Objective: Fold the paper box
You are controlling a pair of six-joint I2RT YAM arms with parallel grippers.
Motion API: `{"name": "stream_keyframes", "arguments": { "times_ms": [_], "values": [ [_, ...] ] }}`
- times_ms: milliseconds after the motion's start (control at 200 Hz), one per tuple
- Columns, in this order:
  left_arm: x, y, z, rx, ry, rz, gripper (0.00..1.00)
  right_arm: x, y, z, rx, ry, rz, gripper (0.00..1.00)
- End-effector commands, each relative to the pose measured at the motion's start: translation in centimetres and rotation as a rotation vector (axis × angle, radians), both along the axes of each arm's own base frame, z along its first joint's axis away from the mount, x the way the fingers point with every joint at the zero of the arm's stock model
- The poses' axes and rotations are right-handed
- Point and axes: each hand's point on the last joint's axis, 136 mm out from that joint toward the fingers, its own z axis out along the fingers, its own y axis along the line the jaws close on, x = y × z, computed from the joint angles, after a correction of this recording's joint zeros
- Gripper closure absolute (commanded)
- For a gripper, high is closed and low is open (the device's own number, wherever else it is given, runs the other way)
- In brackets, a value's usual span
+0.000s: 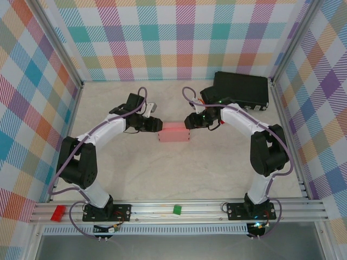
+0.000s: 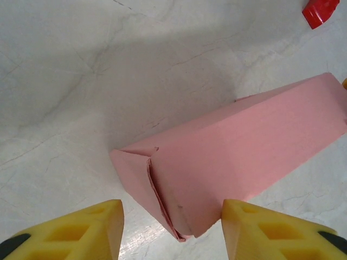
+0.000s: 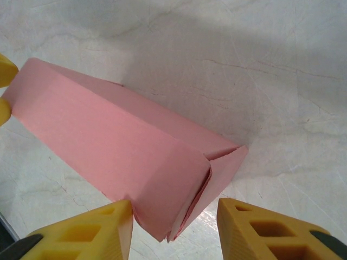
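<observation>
paper box [image 1: 174, 132], lying flat, long axis L-R

The marbled white counter [image 1: 217, 168] is seen from above; the plain pink card box [image 1: 174, 132] is framed closely from opposite ends by wrist cameras.

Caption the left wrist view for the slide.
Left gripper, jaws open, facing the flapped end of the pink box lying on the marbled table; red piece at top right.
</observation>
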Motion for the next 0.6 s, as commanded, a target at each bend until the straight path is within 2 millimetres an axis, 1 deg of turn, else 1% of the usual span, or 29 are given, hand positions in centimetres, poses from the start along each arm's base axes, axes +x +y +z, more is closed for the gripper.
{"name": "stream_keyframes", "arguments": {
  "times_ms": [0, 205, 300, 385, 595],
  "values": [
    [-0.7, -0.5, -0.3, -0.001, 0.034, -0.025, 0.51, -0.8, -0.2, -1.1, -0.007, 0.057, 0.0, 0.54],
    [-1.5, -0.4, -1.3, 0.007, 0.065, -0.051, 0.54, -1.4, -0.3, -2.0, -0.011, 0.084, 0.001, 0.55],
    [-1.8, -0.3, -1.8, 0.012, 0.081, -0.057, 0.58, -1.7, -0.4, -2.5, -0.01, 0.097, 0.001, 0.55],
    [-2.1, -0.5, -1.9, 0.004, 0.083, -0.069, 0.62, -2.0, -0.4, -2.9, -0.01, 0.107, -0.001, 0.55],
    [-3.2, -1.0, -2.3, -0.003, 0.086, -0.113, 0.64, -2.8, -0.4, -3.4, 0.005, 0.12, -0.001, 0.56]
  ]
}}
